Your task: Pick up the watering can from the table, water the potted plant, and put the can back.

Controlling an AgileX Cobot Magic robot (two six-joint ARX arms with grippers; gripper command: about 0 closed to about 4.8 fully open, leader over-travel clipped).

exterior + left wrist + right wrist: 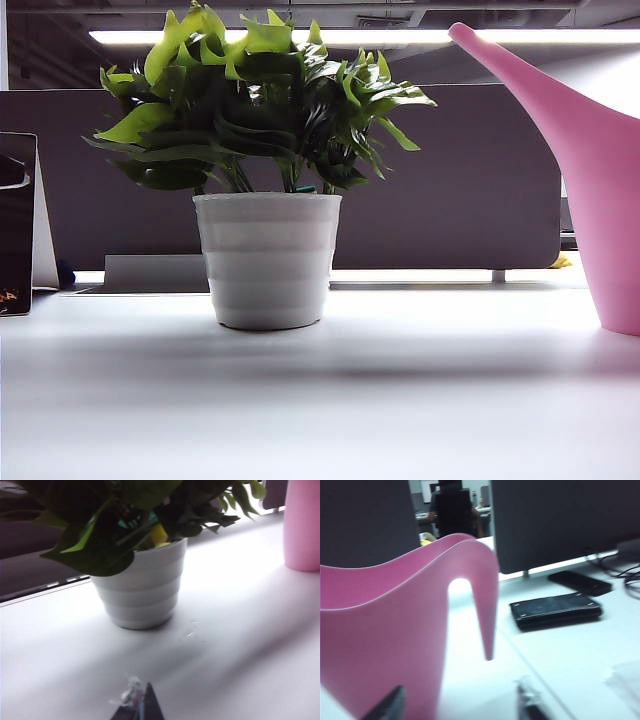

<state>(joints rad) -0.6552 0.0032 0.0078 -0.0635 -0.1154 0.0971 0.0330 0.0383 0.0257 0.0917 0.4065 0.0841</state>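
Note:
The potted plant (267, 260), leafy green in a white ribbed pot, stands mid-table (400, 400). To its right is the pink watering can (600, 200), its spout rising toward the plant. Neither gripper appears in the exterior view. In the left wrist view my left gripper (142, 702) is shut, a white wisp at its tip, and is held low in front of the pot (142, 590), apart from it; the can (302, 525) is beyond. In the right wrist view my right gripper (460, 705) is open, close to the can (380, 630) near its hooked handle (487, 625), with nothing gripped.
A dark partition (460, 180) runs behind the table. A black flat case (555, 610), a black slab (580, 582) and cables (630, 577) lie on the table beyond the can. A dark object (15, 225) stands at the left edge. Small drops (190, 634) lie near the pot.

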